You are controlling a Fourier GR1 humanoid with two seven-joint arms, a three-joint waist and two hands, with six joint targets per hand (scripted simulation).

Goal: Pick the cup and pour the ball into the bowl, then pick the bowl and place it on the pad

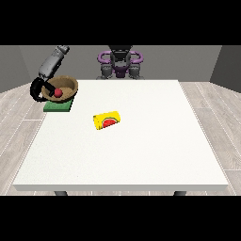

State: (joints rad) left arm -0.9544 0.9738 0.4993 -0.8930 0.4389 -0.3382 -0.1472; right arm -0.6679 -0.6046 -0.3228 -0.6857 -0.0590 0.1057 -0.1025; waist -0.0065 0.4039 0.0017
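A brown wooden bowl (67, 85) sits at the table's far left corner, over the back edge of a green pad (58, 108). A red ball (58, 92) lies inside the bowl. The black hand at the view's left (36, 89) is at the bowl's left rim, with its fingers curled round the rim. A yellow cup (107, 120) with a watermelon picture lies on its side near the table's middle, away from the hand. No hand shows at the view's right.
The white table (141, 155) spreads wide in front of and to the right of the cup. The robot's torso (120, 63) stands behind the far edge. The grey forearm (51, 63) slants down to the bowl from above.
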